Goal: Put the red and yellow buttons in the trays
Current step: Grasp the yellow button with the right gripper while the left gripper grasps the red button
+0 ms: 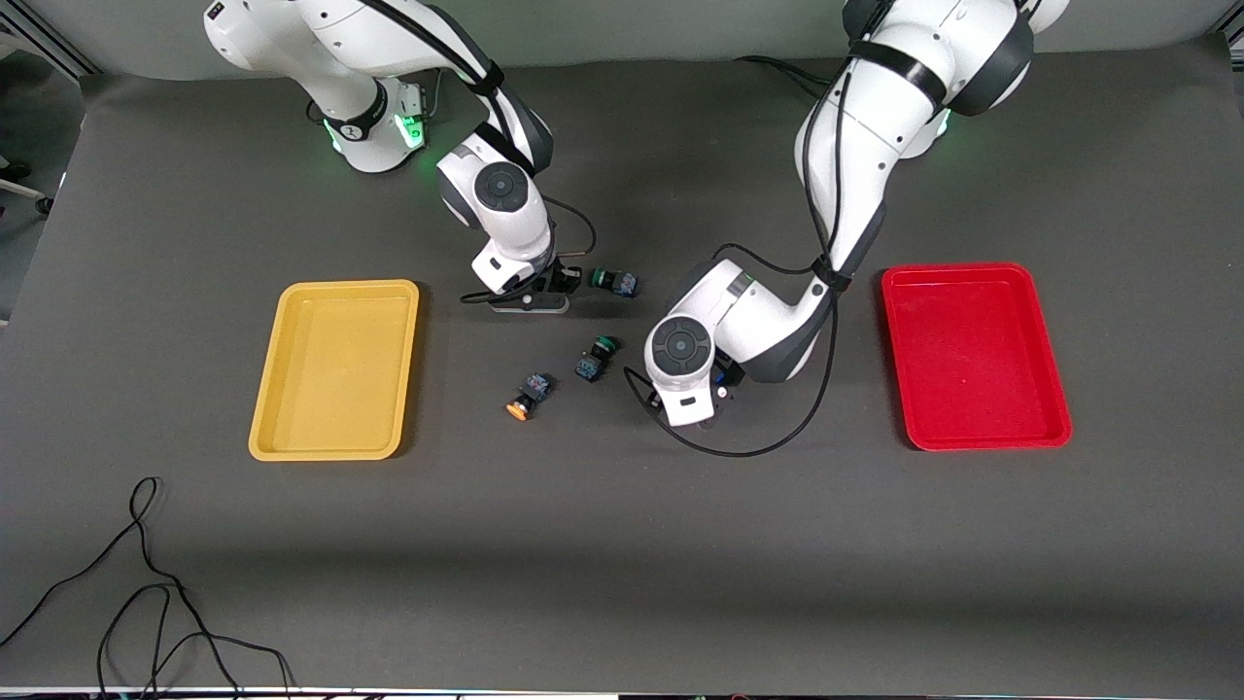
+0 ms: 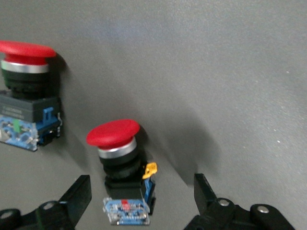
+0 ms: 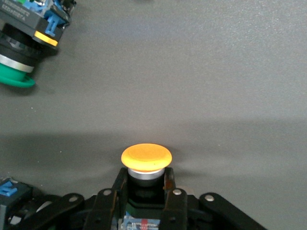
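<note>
My right gripper (image 3: 146, 184) is shut on a yellow-capped button (image 3: 146, 158), low at the table, between the yellow tray (image 1: 335, 286) and a green-capped switch (image 1: 612, 282). In the front view that gripper (image 1: 533, 299) hides its button. My left gripper (image 2: 141, 194) is open and low, with a red-capped button (image 2: 115, 136) standing between its fingers (image 2: 76, 196), not gripped. A second red-capped button (image 2: 26, 81) stands close beside it. The left hand (image 1: 719, 381) hides both red buttons in the front view. A second yellow-capped button (image 1: 530, 394) lies on the mat. The red tray (image 1: 957, 269) holds nothing.
A second green-capped switch (image 1: 595, 358) lies between the loose yellow button and the left hand. The first green switch also shows in the right wrist view (image 3: 21, 52). Loose black cables (image 1: 146, 583) lie near the front edge at the right arm's end.
</note>
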`<state>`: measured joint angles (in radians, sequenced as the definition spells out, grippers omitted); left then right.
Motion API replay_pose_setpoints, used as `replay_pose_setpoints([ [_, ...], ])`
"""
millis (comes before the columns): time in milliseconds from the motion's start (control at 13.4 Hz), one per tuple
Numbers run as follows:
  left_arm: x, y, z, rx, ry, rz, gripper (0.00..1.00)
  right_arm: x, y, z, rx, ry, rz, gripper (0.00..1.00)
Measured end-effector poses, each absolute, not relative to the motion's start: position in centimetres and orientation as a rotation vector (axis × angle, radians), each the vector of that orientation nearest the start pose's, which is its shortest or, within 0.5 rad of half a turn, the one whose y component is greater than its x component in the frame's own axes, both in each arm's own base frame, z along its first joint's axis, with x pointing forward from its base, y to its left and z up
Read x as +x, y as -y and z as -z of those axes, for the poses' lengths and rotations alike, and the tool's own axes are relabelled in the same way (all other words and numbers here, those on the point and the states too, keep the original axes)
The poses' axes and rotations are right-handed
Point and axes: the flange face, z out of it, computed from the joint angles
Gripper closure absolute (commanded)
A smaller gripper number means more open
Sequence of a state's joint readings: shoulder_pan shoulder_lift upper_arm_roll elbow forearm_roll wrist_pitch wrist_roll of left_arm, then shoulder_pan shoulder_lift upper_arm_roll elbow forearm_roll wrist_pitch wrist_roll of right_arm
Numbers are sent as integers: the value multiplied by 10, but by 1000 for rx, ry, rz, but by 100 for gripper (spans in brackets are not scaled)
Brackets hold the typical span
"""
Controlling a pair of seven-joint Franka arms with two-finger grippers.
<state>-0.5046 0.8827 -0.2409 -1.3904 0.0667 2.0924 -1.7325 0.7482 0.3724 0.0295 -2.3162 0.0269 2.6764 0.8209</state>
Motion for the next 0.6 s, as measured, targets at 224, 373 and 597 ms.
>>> replay_pose_setpoints([
  [224,547,456,-173,-2637,1473,-272,100,378,-371,-204,-3127,-108,-29,76],
  [373,548,455,-173,-2635,1475,-269,100,388,-370,-245,-3147,-125,-56,76],
  [597,551,452,-177,-2632,1481,-264,100,416,-359,-323,-3175,-145,-100,76],
])
